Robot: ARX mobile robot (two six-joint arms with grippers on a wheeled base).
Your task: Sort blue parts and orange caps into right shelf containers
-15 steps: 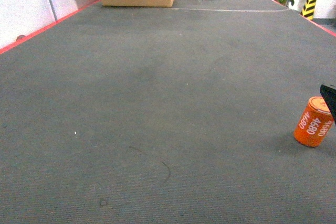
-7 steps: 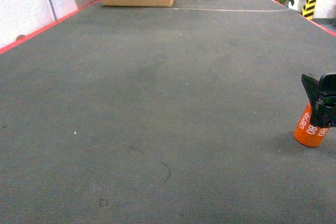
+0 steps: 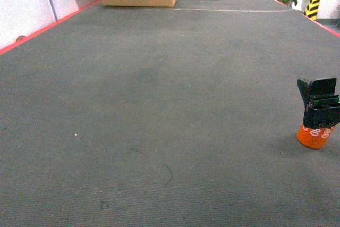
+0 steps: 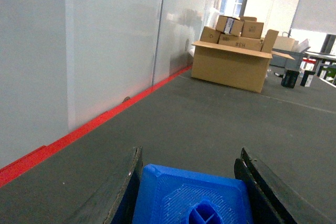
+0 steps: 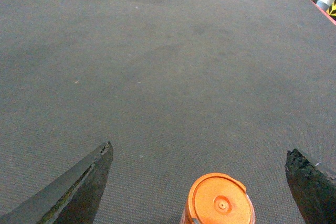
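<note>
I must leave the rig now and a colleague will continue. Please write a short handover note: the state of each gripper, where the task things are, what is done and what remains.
Left gripper: shut on the blue part, seen only in the left wrist view.
Right gripper: open wide, lowered over the orange cap, fingers on either side, not touching it.
The cap stands upright on the grey carpet, at the right edge of the head view.
Shelf containers: not in any view.
Done: blue part picked up.
Left: close on the cap, lift it, find the right shelf, drop both items in their containers.
</note>
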